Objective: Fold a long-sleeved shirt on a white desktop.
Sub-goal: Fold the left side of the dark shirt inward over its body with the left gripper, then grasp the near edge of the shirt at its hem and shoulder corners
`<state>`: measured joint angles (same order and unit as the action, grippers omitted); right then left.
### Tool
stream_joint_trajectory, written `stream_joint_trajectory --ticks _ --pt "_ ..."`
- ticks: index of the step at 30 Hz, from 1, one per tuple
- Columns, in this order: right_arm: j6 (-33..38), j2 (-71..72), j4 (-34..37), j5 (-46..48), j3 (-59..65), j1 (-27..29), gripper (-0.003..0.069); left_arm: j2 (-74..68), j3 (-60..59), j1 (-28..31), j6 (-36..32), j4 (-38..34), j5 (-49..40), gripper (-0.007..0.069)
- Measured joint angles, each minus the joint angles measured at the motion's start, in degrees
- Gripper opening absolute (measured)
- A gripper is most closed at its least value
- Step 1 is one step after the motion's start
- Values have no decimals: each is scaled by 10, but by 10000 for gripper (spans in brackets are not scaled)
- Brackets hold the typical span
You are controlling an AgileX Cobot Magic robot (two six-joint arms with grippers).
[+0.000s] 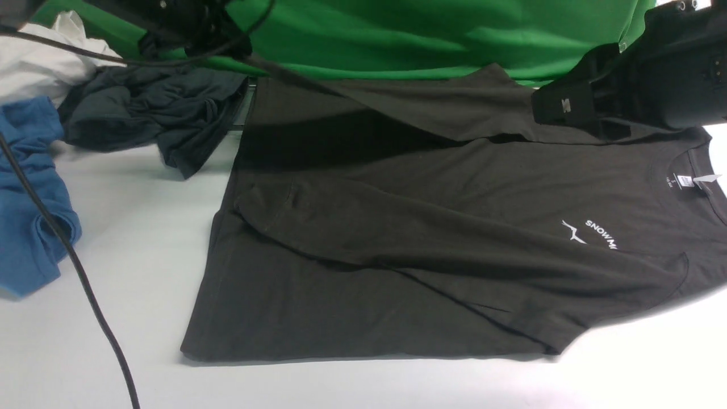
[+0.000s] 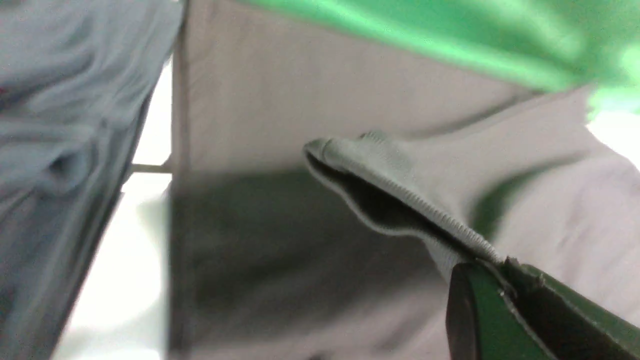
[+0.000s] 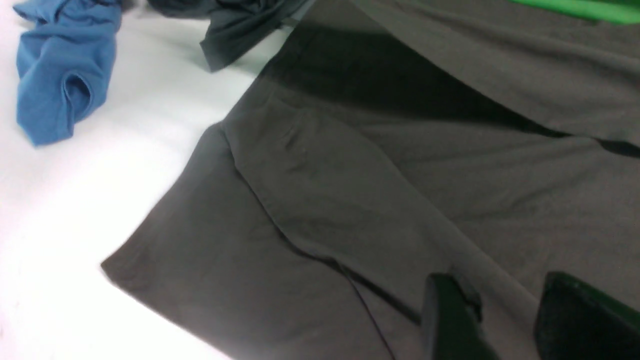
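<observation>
Noting left gripper (image 2: 500,267) clamped tight on the ribbed cuff (image 2: 380,195) of the long-sleeved shirt (image 1: 397,238), cuff edge pinched between closed jaws. Seeing that far sleeve lifted off the cloth below, slanting up toward the far left in the front view. Noting right gripper (image 3: 500,287) hanging over the shirt at its collar end, fingers parted, gripping nothing, fabric showing through the gap. Finding shirt lying spread on the white desktop (image 1: 125,238), collar and neck label (image 1: 684,180) toward the right, hem toward the left, near sleeve folded across the torso, white lettering (image 1: 602,233) facing up. Logging charcoal garment (image 1: 153,113) just beside the hem's far corner, blue garment (image 1: 28,199) at the left edge, green cloth (image 1: 426,34) behind, black cable (image 1: 85,284) crossing near left.
</observation>
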<state>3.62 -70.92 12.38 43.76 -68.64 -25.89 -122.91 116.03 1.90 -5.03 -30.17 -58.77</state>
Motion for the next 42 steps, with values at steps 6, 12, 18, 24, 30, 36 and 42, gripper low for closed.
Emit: stream_joint_trajectory --ticks 6,12,18,24,30,36,42 --pt "13 0 0 6 0 0 241 5 -87 -38 6 90 -27 32" --pt "14 0 -1 8 0 0 241 5 -151 -58 9 112 -8 32" --pt "21 0 -6 7 0 0 241 5 -153 -58 65 174 8 70" --pt "30 0 -32 6 0 0 241 6 -153 -58 61 166 -35 277" --pt "29 0 -37 25 0 0 241 38 -152 -58 25 143 -95 526" --pt "29 0 -46 50 3 0 241 182 -202 -58 21 169 -104 651" --pt "29 0 -47 51 12 0 241 298 -339 -58 43 181 -104 636"
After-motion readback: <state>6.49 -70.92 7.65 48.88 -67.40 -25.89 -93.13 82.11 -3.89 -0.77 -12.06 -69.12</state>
